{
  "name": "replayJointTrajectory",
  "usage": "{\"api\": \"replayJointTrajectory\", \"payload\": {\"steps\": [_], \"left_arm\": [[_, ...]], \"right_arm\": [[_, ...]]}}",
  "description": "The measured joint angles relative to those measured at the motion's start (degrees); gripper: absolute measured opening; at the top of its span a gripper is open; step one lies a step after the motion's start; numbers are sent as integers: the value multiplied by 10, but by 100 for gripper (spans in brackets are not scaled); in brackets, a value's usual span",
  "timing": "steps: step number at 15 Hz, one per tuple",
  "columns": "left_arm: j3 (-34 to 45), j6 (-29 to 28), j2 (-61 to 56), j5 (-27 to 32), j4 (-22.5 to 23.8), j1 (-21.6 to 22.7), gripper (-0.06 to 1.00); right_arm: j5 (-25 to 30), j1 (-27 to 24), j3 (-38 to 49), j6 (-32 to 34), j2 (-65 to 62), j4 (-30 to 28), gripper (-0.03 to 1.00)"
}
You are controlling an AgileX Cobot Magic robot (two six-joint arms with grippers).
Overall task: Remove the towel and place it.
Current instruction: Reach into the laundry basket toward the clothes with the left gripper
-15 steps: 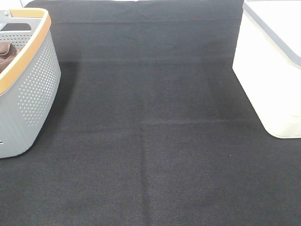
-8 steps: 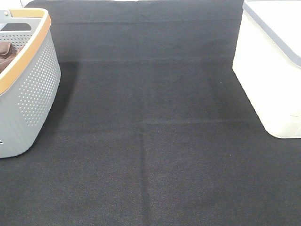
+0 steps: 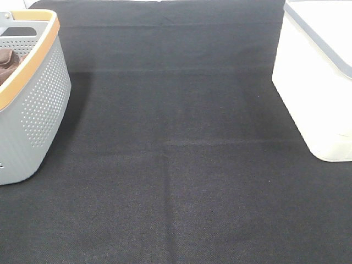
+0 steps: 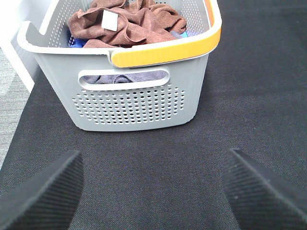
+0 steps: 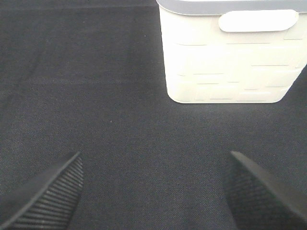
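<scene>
Two containers in the high view: grey basket [image 3: 38, 110] left, towel [image 3: 6, 63] bunched inside; white bin [image 3: 313, 93] right. Left wrist: we see the left gripper [image 4: 153, 158] spread wide, empty, facing the basket. Right wrist: right gripper [image 5: 153, 160] released, facing the bin.

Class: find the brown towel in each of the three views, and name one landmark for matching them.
Exterior high: the towel peeks out at the far left edge, inside the grey basket.
Left wrist: towel heaped in the grey basket, white tag up.
Right wrist: not in view.
Shared landmark: the basket's orange rim.
</scene>
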Motion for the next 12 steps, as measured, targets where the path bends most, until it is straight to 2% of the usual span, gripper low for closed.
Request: {"api": "replayJointTrajectory", "payload": {"steps": [12], "left_arm": [[0, 0, 0, 0, 0, 0, 76]], "right_arm": [[0, 0, 0, 0, 0, 0, 76]]}}
